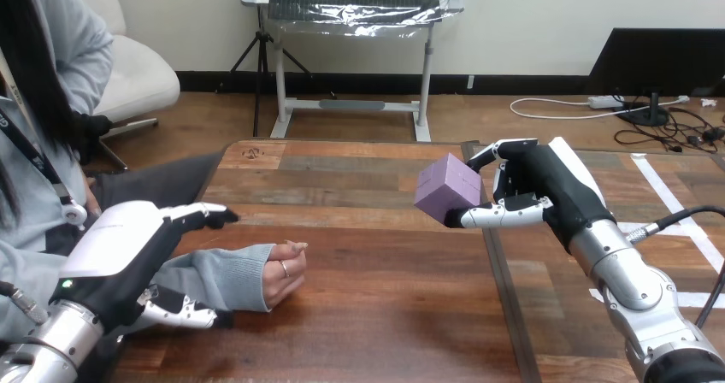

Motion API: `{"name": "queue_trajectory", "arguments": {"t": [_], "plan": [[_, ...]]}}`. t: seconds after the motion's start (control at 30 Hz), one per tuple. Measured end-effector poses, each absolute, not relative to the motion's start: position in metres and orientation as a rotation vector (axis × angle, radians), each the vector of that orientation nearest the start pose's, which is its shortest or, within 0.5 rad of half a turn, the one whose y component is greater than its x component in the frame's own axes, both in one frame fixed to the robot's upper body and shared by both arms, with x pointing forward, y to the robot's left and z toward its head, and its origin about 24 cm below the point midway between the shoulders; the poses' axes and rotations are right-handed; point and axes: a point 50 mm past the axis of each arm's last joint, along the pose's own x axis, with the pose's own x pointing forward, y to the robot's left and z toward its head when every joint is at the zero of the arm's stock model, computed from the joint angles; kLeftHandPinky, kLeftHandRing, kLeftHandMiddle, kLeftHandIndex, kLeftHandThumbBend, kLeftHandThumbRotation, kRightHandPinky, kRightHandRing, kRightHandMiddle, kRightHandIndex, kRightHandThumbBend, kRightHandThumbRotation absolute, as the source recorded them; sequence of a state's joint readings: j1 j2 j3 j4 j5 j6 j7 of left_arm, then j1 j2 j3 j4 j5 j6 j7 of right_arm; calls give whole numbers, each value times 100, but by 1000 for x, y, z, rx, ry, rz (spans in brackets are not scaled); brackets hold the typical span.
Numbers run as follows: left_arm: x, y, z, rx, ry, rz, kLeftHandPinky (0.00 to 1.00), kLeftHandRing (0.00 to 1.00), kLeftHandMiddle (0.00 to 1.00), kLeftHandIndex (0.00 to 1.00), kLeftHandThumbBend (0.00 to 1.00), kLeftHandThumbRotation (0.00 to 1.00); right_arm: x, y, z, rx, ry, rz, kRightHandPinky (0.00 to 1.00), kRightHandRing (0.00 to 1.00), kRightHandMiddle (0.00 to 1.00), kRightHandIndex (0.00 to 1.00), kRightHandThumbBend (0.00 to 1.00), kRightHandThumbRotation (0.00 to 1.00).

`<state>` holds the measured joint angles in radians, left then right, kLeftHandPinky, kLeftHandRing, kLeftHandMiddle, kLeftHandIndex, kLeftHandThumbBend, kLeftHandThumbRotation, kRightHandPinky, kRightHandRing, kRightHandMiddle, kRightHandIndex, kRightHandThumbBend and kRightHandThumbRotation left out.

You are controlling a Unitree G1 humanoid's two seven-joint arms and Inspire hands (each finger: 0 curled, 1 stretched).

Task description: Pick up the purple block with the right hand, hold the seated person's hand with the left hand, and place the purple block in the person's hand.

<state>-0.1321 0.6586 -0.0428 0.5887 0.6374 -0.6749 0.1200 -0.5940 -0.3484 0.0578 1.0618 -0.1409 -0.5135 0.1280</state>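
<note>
Left hand (120,250) over person's forearm (218,272); right hand (547,186) grips purple block (446,186) aloft

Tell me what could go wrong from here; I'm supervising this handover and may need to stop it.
1. The person's hand lies on the table with fingers curled in, so the purple block may find no open palm and roll off.
2. The left hand sits over the sleeve with straight fingers, not round the hand, which may shift.
3. The right hand pinches the block by one side; it might slip.
</note>
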Motion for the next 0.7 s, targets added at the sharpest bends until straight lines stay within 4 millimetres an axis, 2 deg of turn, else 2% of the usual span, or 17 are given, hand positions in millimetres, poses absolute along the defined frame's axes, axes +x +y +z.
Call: {"name": "queue_trajectory", "arguments": {"t": [0.43, 0.7], "plan": [[251, 274, 28, 1244, -96, -350, 74, 77, 76, 77, 100, 16, 337, -210, 35, -479, -3, 210, 2, 6, 11, 10, 54, 0], [251, 276, 20, 1273, -61, -376, 73, 76, 76, 77, 100, 22, 336, -210, 36, -468, -12, 213, 2, 6, 11, 10, 53, 0]]}}
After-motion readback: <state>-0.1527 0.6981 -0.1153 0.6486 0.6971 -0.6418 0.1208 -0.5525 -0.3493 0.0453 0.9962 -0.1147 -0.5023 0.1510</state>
